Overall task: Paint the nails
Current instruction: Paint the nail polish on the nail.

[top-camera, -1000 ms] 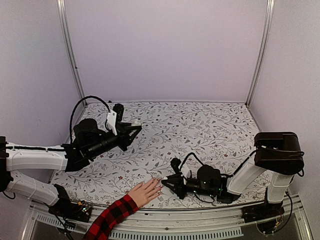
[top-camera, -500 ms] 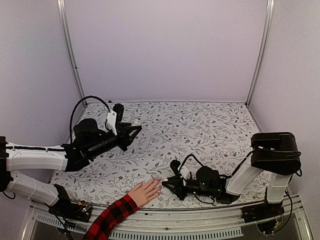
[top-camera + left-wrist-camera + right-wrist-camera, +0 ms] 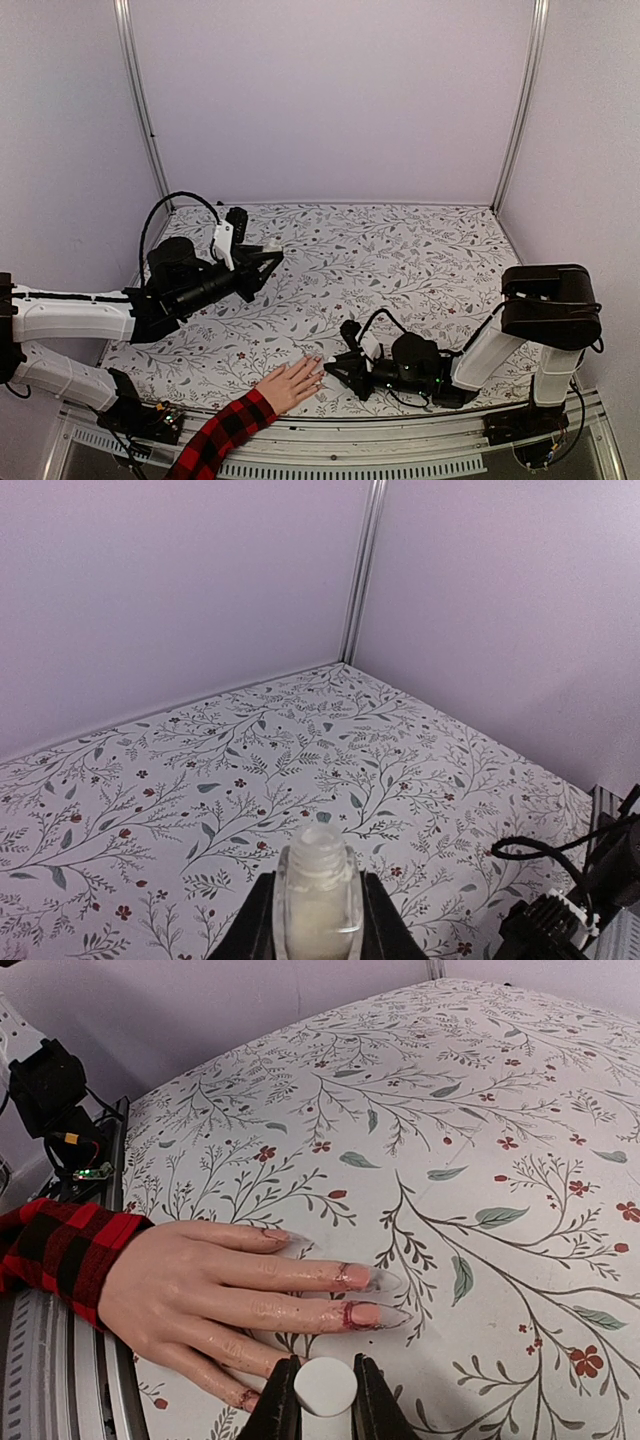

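While my right gripper (image 3: 325, 1412) pinches round white cap (image 3: 325, 1382) | left gripper (image 3: 318, 932) hugs clear bottle (image 3: 318, 880) | gotta brush pale glossy nails (image 3: 365, 1314) lightly

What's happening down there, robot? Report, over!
Left gripper shut on uncapped bottle. Right gripper shut on white cap, beside hand. Nails smeared reddish. Nothing in between.

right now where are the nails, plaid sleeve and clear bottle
nails (image 3: 368, 1314): right wrist view, one finger's reddish nail
plaid sleeve (image 3: 55, 1245): right wrist view, cuff middle
clear bottle (image 3: 318, 900): left wrist view, glass body
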